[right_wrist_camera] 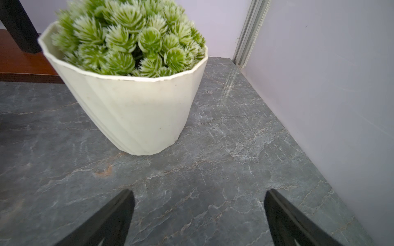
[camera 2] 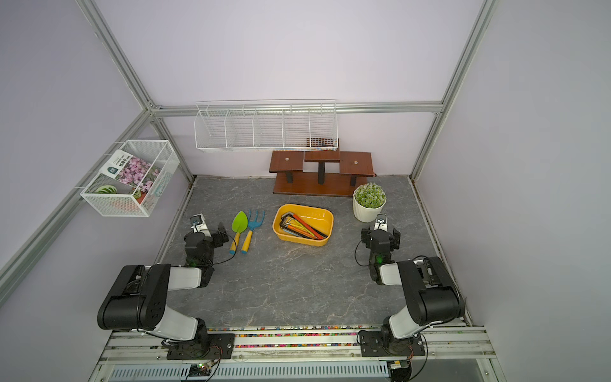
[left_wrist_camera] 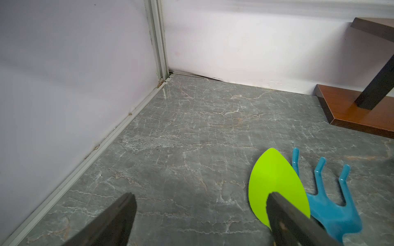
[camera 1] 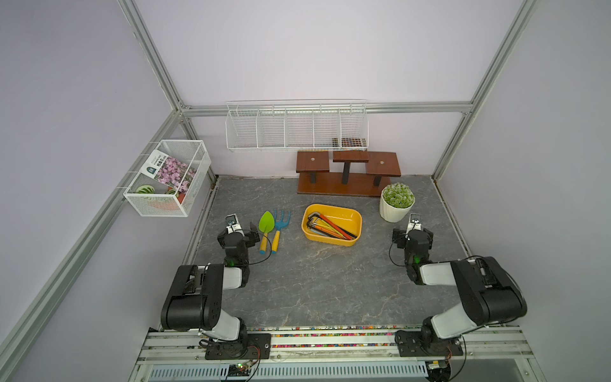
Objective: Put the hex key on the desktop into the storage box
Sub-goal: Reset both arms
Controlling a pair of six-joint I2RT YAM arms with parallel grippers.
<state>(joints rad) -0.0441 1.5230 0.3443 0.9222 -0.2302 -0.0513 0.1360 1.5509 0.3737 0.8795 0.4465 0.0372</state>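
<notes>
Hex keys (camera 1: pixel 330 226): coloured bundle lying inside the yellow storage box (camera 1: pixel 331 242), centre of frame; none visible on the surface (camera 1: pixel 314 284). Likely stiff, light, slippery metal; best pinched across a long shank. Left claw (left_wrist_camera: pixel 200 196), right claw (right_wrist_camera: pixel 199 192): both apart, empty.

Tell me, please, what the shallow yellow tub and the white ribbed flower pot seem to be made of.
The shallow yellow tub looks like moulded plastic, smooth with a slight gloss: its colour is even, its corners are rounded and its rim is thick. The white ribbed flower pot is matte off-white with a thin, faceted rim. It is probably plastic, though unglazed ceramic cannot be excluded.
</notes>
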